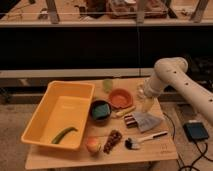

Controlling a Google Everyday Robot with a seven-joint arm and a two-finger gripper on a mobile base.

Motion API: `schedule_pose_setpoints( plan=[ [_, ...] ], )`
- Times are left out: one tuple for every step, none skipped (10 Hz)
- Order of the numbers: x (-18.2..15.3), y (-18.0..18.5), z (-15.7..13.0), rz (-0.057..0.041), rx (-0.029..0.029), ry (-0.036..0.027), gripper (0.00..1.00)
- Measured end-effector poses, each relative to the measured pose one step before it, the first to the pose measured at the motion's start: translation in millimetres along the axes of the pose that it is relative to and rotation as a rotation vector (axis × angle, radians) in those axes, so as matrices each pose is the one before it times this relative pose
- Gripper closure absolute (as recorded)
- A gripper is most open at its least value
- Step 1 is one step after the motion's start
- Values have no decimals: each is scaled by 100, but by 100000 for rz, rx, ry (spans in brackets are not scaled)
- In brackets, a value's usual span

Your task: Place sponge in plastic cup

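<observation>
The teal-green sponge [101, 111] lies inside a small dark bowl [94, 105] in the middle of the wooden table. The pale yellow-green plastic cup [108, 85] stands upright at the table's far edge, behind the dark bowl and left of an orange bowl [120, 98]. My gripper [146, 104] hangs from the white arm [170, 72] over the right side of the table. It is right of the orange bowl, well away from the sponge and the cup. Nothing shows in it.
A large yellow tub [47, 117] with a green vegetable [64, 134] fills the left of the table. A white container [141, 90] is half hidden behind the wrist. A grey cloth [147, 121], a brush [145, 138], a round fruit [92, 145] and a dark cluster [113, 141] lie at the front.
</observation>
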Motion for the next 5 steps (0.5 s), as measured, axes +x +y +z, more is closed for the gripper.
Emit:
schedule_pose_setpoints(
  plan=[
    [-806, -3, 76, -1991, 95, -917, 20],
    [127, 22, -50, 170, 81, 155, 20],
    [75, 35, -19, 111, 26, 48, 20],
    [-7, -3, -9, -40, -12, -22, 20],
    [-100, -25, 15, -543, -300, -295, 20]
  ],
)
